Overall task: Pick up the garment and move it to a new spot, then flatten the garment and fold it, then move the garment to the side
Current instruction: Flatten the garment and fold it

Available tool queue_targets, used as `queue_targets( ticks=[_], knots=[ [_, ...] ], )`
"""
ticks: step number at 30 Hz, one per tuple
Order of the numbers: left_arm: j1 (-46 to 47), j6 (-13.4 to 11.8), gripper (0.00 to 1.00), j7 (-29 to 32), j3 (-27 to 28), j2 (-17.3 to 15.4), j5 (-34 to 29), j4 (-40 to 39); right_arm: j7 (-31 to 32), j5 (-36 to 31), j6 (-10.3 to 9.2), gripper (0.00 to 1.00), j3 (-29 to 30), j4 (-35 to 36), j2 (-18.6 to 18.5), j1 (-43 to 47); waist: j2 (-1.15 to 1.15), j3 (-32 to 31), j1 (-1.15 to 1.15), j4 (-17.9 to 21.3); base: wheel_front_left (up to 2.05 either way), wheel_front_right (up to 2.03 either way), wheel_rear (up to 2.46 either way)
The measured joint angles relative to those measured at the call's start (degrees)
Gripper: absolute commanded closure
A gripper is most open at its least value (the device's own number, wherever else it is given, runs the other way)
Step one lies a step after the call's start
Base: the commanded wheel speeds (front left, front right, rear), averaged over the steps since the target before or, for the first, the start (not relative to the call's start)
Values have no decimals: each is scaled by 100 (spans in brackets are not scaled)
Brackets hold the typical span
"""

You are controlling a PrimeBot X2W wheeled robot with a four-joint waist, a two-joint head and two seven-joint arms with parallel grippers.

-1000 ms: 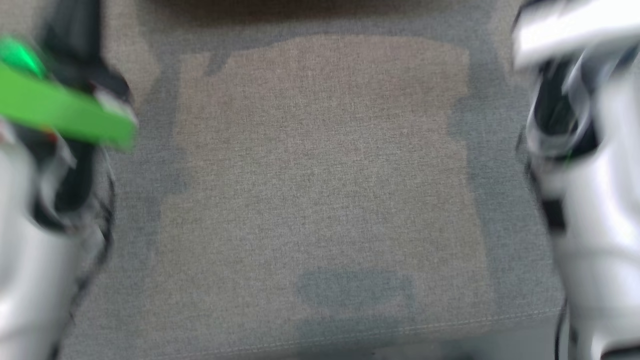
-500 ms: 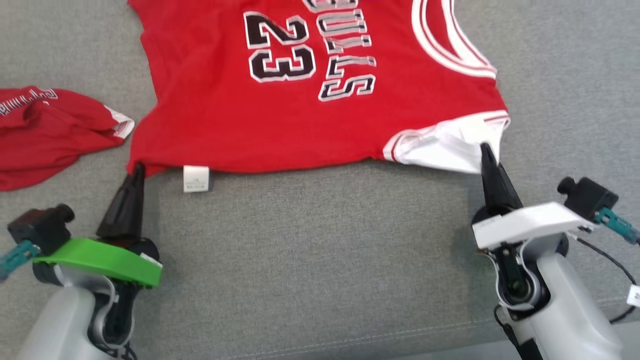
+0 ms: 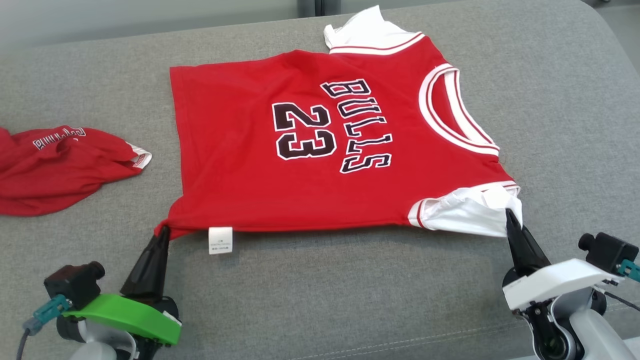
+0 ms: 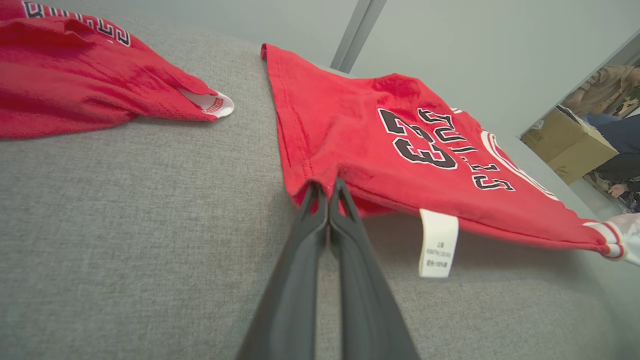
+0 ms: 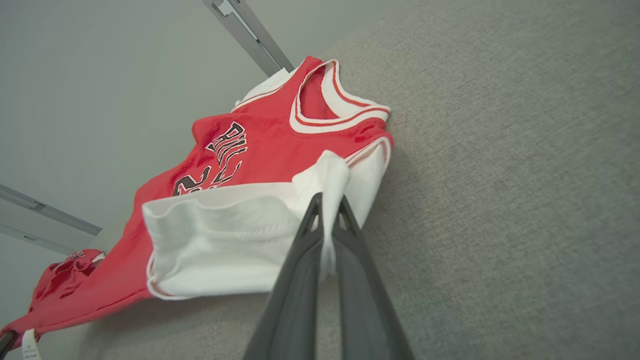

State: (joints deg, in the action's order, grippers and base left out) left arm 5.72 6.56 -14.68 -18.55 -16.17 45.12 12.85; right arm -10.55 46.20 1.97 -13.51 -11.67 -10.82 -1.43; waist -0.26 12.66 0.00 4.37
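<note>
Presently we hold one red basketball jersey (image 3: 300, 150), spread across the middle of the grey fabric couch (image 3: 350, 300); left gripper (image 3: 163, 231) clamped tight on its hem corner (image 3: 175, 226), right gripper (image 3: 509, 215) likewise on its white sleeve (image 3: 460, 216).

Lab or office-type test room, not a home: plain pale panel wall (image 4: 450, 40) with a metal joint strip (image 4: 356, 35), big grey upholstered cushion (image 3: 320, 300) as work surface, cardboard box (image 4: 565, 145) and a person (image 4: 612, 165) off to one side.

The red jersey (image 3: 320, 150) reads "BULLS" and "23"; its white tag's (image 3: 220, 240) print is illegible.
</note>
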Motion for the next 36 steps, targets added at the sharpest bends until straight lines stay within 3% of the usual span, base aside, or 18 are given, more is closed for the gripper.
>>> queue_targets(
  ticks=[7, 19, 20, 21, 22, 23, 24, 25, 26, 27, 28, 29, 36],
  knots=[
    [-204, 5, 100, 1, -15, 346, -107, 147, -25, -261, -66, 100, -3, -219, -175, 224, 0, -42, 0, -155, 0, 0, 0],
    [-472, 51, 100, 1, -63, 386, -313, 537, -37, -690, -83, 100, -393, -524, -159, 215, 0, -25, 0, -244, 0, 0, 0],
    [-472, 52, 95, 1, -63, 388, -314, 544, -53, -704, -83, 100, -401, -541, -157, 212, 0, -21, 0, -242, 0, 0, 0],
    [-471, 54, 77, 1, -63, 396, -314, 565, -57, -710, -83, 98, -408, -554, -156, 211, 0, -18, 0, -239, 0, 0, 0],
    [-471, 54, 66, 1, -70, 408, -315, 601, -59, -722, -87, 95, -412, -572, -156, 211, 0, -16, 0, -236, 0, 0, 0],
    [-469, 54, 36, 1, -88, 412, -323, 656, -60, -751, -105, 87, -420, -590, -157, 210, 0, -15, 0, -232, 0, 0, 0],
    [-470, 54, 18, 1, -120, 419, -321, 721, -77, -770, -108, 79, -428, -611, -158, 210, 0, -15, 0, -227, 0, 0, 0],
    [-470, 54, 0, 1, -160, 422, -321, 773, -82, -802, -109, 58, -443, -631, -160, 207, 0, -16, 0, -219, 0, 0, 0],
    [-470, 54, 0, 1, -167, 426, -321, 817, -85, -840, -109, 52, -480, -651, -165, 198, 0, -20, 0, -207, 0, 0, 0],
    [-470, 55, 0, 1, -163, 426, -321, 867, -85, -879, -109, 25, -524, -675, -168, 190, 0, -26, 0, -190, 0, 0, 0],
    [-471, 55, 0, 1, -162, 422, -321, 923, -90, -916, -109, 7, -548, -690, -168, 190, 0, -35, 0, -172, 0, 0, 0],
    [-472, 55, 0, 1, -163, 422, -321, 950, -103, -948, -110, 0, -554, -704, -168, 190, 0, -49, 0, -155, 0, 0, 0],
    [-478, 56, 0, 1, 65, 405, -314, 1053, -162, -1293, -210, 0, -583, -745, -397, 214, 0, -195, 0, -68, 0, 0, 0]
  ],
)
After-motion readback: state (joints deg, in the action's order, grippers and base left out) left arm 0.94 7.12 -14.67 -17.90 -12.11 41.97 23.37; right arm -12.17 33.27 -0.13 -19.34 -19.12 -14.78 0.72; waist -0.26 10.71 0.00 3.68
